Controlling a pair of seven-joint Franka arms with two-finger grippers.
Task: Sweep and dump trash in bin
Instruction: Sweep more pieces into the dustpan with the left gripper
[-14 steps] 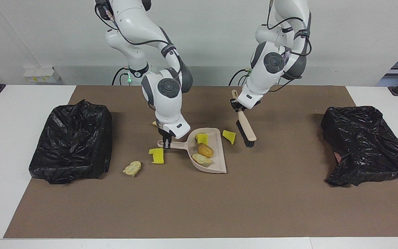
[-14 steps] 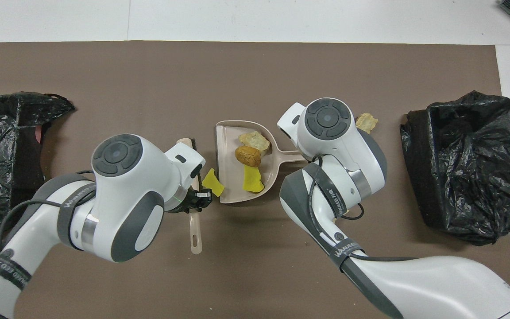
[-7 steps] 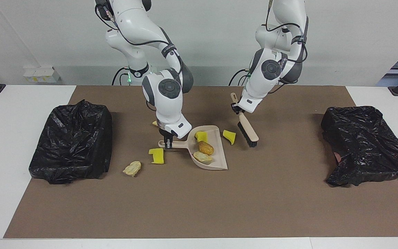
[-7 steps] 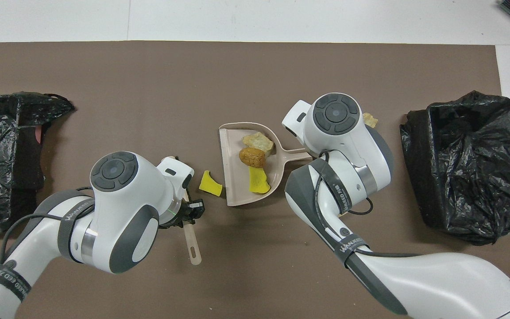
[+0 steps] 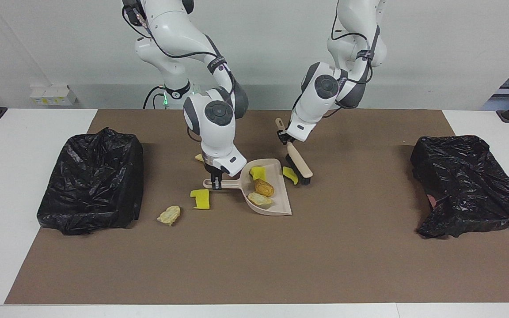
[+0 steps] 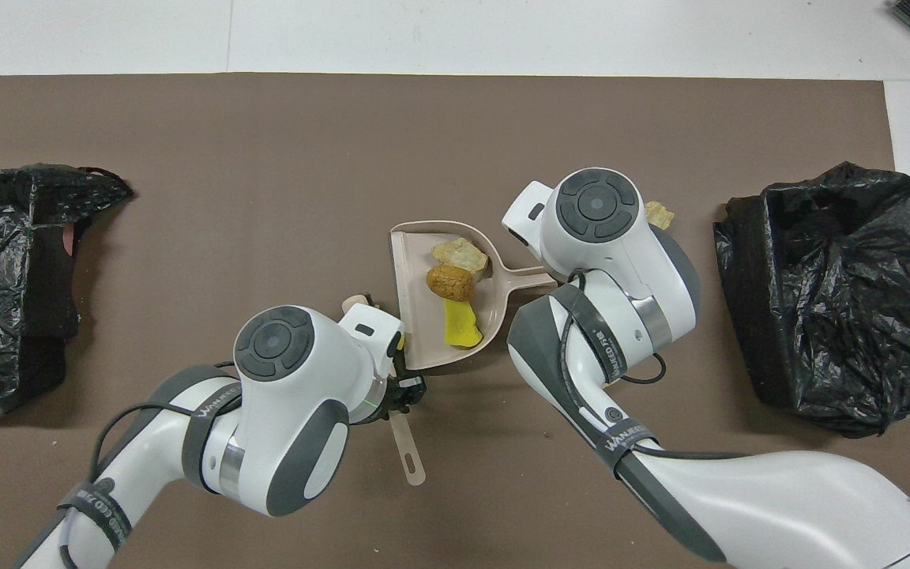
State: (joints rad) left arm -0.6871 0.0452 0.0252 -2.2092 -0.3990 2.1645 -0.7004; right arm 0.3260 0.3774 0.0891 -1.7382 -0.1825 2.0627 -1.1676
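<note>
Yellow sponge chunk (image 5: 290, 175) sits touching my brush (image 5: 299, 164), dustpan (image 5: 281, 204) mouth just past it; left gripper (image 5: 286, 140) clamps the brush, right gripper (image 5: 214, 182) probably pinches the dustpan handle.

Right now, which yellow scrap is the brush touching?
The yellow chunk at the dustpan's open edge, against the brush; the other yellow ones lie in the pan or by its handle.

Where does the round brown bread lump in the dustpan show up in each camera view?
Facing view: brown lump mid-picture, in the dustpan.
Overhead view: brown lump mid-picture, in the dustpan, just above the yellow sponge.
Shared landmark: the dustpan.
</note>
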